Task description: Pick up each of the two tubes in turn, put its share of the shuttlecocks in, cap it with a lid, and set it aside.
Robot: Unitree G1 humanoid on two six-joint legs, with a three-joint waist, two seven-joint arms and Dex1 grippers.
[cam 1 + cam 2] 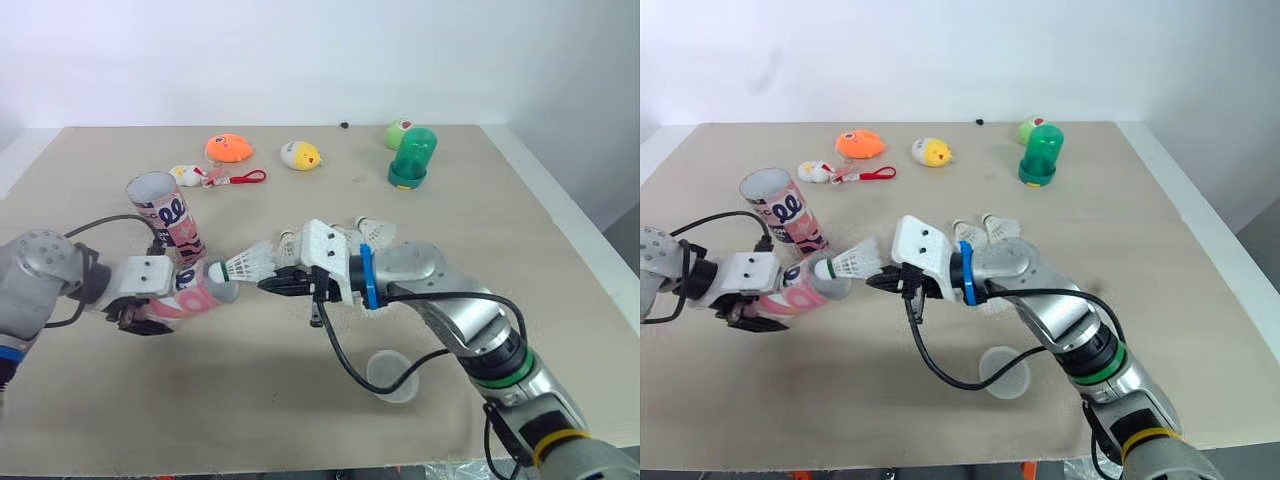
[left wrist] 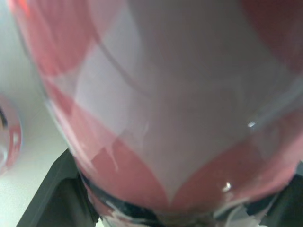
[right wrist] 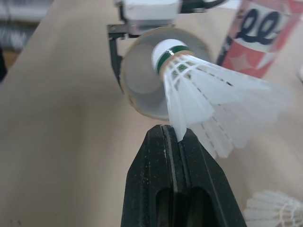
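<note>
My left gripper (image 1: 140,318) is shut on a pink-and-white tube (image 1: 195,294), held tilted above the table with its open mouth (image 3: 158,75) facing right. My right gripper (image 1: 268,284) is shut on the feather skirt of a white shuttlecock (image 1: 246,266). Its cork tip (image 3: 165,53) sits right at the tube's mouth. A second pink tube (image 1: 166,214) stands upright just behind. More shuttlecocks (image 1: 368,232) lie on the table behind my right wrist. A clear round lid (image 1: 393,374) lies near the front edge.
At the back lie an orange plush toy (image 1: 229,149), a yellow-and-white toy (image 1: 301,155), a small toy with a red strap (image 1: 213,177), and a green capsule-shaped container (image 1: 412,157) with a green ball behind it. The table's right edge runs well away from my right arm.
</note>
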